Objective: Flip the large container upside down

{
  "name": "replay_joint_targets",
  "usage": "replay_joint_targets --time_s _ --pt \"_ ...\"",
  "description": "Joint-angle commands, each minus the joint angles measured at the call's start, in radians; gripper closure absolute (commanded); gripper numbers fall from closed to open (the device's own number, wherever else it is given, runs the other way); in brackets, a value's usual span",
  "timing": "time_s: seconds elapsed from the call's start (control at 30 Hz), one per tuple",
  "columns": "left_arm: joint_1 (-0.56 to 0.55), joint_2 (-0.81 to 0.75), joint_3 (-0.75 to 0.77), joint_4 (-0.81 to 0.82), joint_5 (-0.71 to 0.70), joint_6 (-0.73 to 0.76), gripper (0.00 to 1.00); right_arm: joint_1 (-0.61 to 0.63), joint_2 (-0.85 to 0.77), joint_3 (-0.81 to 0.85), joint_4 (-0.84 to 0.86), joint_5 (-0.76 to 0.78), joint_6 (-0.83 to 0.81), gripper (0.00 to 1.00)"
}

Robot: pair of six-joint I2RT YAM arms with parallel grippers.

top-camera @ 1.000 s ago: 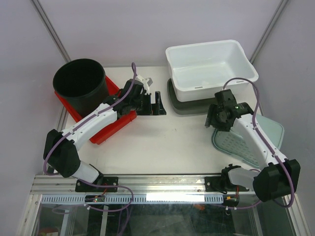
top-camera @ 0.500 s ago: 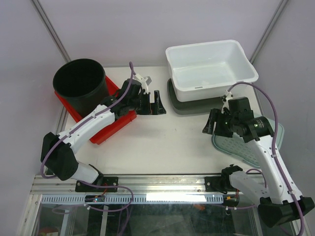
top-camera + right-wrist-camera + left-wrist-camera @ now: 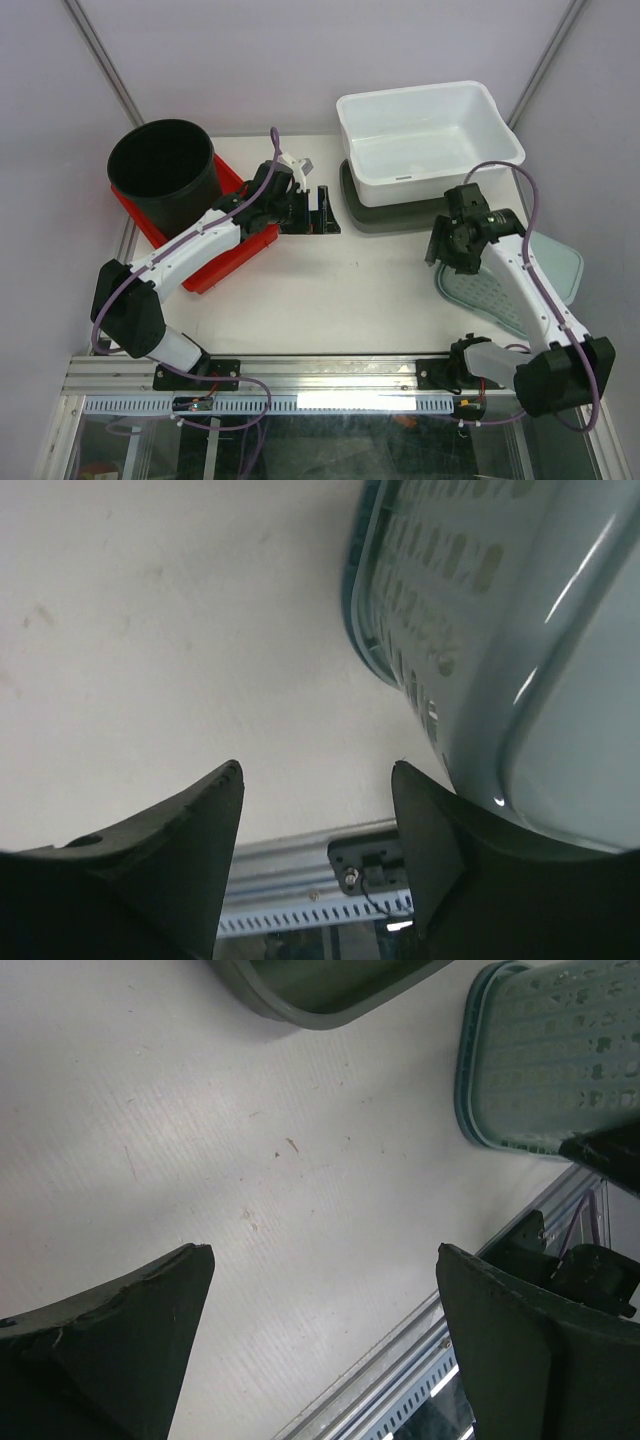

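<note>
**Top view.** The large container (image 3: 436,180), taken here to be the white one, stands upright at the far right of the counter (image 3: 330,290). Its mouth faces up and it sits on a dark green tray (image 3: 385,215).

**Progress.** None of the turn is done, and neither arm touches the container.
- The right gripper (image 3: 440,245) hangs just in front of the container's near wall. Its jaws are partly apart and empty, with bare counter between them in the wrist view.
- The left gripper (image 3: 322,205) hovers mid-counter, jaws wide and empty.

Remaining, by judgement: grasp a rim, lift, invert, set down.

**Surroundings.**
- A teal perforated basket (image 3: 558,268) lies just beside the right gripper, partly under that arm.
- A black bucket (image 3: 185,205) stands on a red tray (image 3: 225,262) at the far left, well apart.
- The green tray beneath may shift as the container tips.
</note>
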Motion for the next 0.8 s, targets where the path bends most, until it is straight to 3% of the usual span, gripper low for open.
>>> replay_joint_targets --time_s 0.0,0.2,0.4,0.77 --pt "-0.013 -0.025 0.043 0.052 0.019 0.01 0.01 -0.081 0.07 0.042 0.192 0.237 0.021 0.36" --pt "-0.013 -0.049 0.028 0.051 0.012 0.004 0.01 -0.262 0.054 0.07 0.334 0.236 0.046 0.37" --pt "-0.014 -0.05 0.015 0.05 0.0 -0.001 0.01 -0.27 0.012 0.036 0.322 0.133 0.023 0.38" --pt "-0.015 -0.014 0.043 0.053 0.01 -0.002 0.01 -0.271 -0.155 -0.029 0.319 -0.086 -0.213 0.37"
